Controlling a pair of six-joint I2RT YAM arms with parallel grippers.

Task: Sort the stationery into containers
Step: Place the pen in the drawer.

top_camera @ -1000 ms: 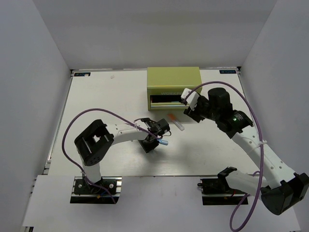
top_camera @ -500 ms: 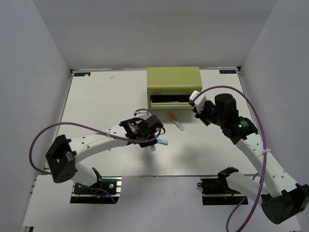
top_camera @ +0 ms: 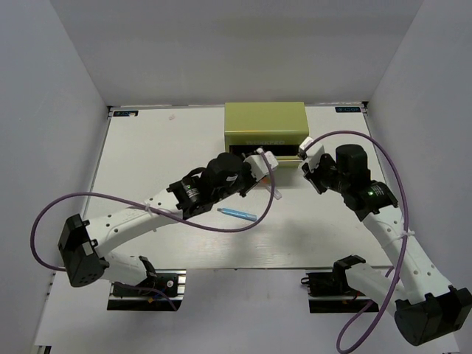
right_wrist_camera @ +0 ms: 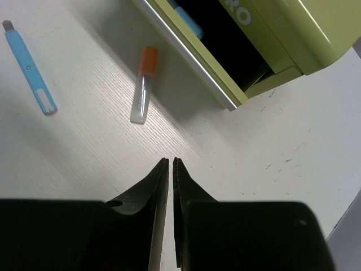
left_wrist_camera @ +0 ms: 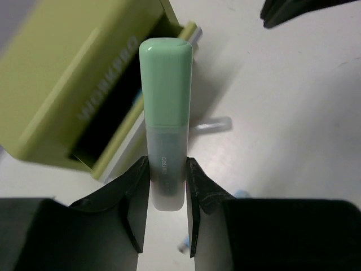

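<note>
My left gripper [left_wrist_camera: 167, 180] is shut on a pale green marker [left_wrist_camera: 166, 113], which points at the open drawer of the olive-green box [left_wrist_camera: 62, 84]. From above, the left gripper [top_camera: 261, 160] hovers just in front of the box [top_camera: 265, 124]. The right gripper [right_wrist_camera: 170, 161] is shut with nothing in it, to the right of the drawer; from above the right gripper [top_camera: 307, 150] sits by the box's front right corner. An orange-ended stick [right_wrist_camera: 142, 84] and a light blue stick [right_wrist_camera: 28, 70] lie on the table. Something blue [right_wrist_camera: 186, 17] lies inside the drawer.
The light blue stick [top_camera: 237, 214] lies on the white table [top_camera: 147, 155] under the left arm's purple cable [top_camera: 221, 229]. White walls close in the table on three sides. The right arm's cable [top_camera: 369, 140] loops above its wrist.
The left arm has swung from mid-table up to the box front, carrying the green marker. The right gripper has closed and drawn back to the right, away from the drawer.
</note>
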